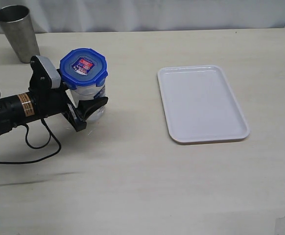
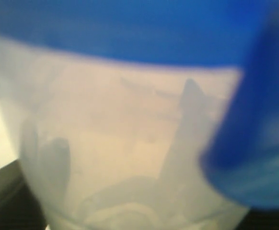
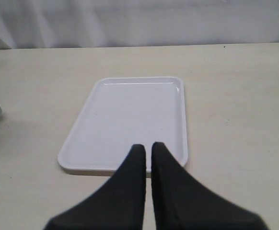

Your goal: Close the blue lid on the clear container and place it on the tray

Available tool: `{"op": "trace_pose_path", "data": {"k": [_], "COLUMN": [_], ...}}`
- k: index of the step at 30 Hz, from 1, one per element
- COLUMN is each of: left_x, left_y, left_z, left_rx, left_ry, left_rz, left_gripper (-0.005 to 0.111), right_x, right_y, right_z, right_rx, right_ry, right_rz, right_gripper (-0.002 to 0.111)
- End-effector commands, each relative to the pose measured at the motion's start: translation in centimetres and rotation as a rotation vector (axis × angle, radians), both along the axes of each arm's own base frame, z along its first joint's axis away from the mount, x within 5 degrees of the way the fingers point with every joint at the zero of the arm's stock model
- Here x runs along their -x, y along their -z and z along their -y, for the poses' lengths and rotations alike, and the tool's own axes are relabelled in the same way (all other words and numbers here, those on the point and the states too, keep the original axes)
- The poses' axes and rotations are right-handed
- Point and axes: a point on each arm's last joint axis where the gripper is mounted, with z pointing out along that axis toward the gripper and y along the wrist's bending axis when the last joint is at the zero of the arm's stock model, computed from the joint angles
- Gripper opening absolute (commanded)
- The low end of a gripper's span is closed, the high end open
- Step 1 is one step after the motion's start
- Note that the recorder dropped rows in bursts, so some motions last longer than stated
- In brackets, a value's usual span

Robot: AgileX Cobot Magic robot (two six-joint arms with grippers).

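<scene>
The clear container [image 1: 99, 93] stands on the table left of centre, with the blue lid [image 1: 83, 66] sitting on its mouth, sticker up. My left gripper [image 1: 94, 104] reaches in from the left and is shut on the container's lower body; one dark finger [image 1: 96, 105] shows in front, the other is hidden behind. In the left wrist view the container wall [image 2: 120, 134] fills the frame, blurred, under the lid [image 2: 130, 28]. The white tray [image 1: 201, 103] lies flat to the right, bare. My right gripper [image 3: 148, 149] hovers shut well short of the tray [image 3: 130, 115], holding nothing.
A grey metal cup [image 1: 17, 32] stands at the back left corner. The left arm's black cable [image 1: 39, 147] loops over the table in front of the arm. Pale curtains close the far side.
</scene>
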Motion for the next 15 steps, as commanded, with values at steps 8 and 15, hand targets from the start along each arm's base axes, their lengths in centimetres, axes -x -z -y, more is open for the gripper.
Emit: {"op": "trace_pose_path", "data": {"k": [8,15], "left_x": [-0.1,-0.2], "left_y": [-0.8,-0.8], "left_z": [0.2,0.2], "left_rx": [0.046,0.048], "left_ry": [0.005,-0.003], "left_rz": [0.034,0.034], "left_gripper": [0.0,0.0], "right_x": [-0.1,-0.1], "right_y": [-0.1,-0.1], "right_z": [0.6,1.3], "right_rx": [0.164,0.12], "right_ry": [0.035,0.182], "right_rz": [0.043,0.032], "right_gripper": [0.004,0.004]}}
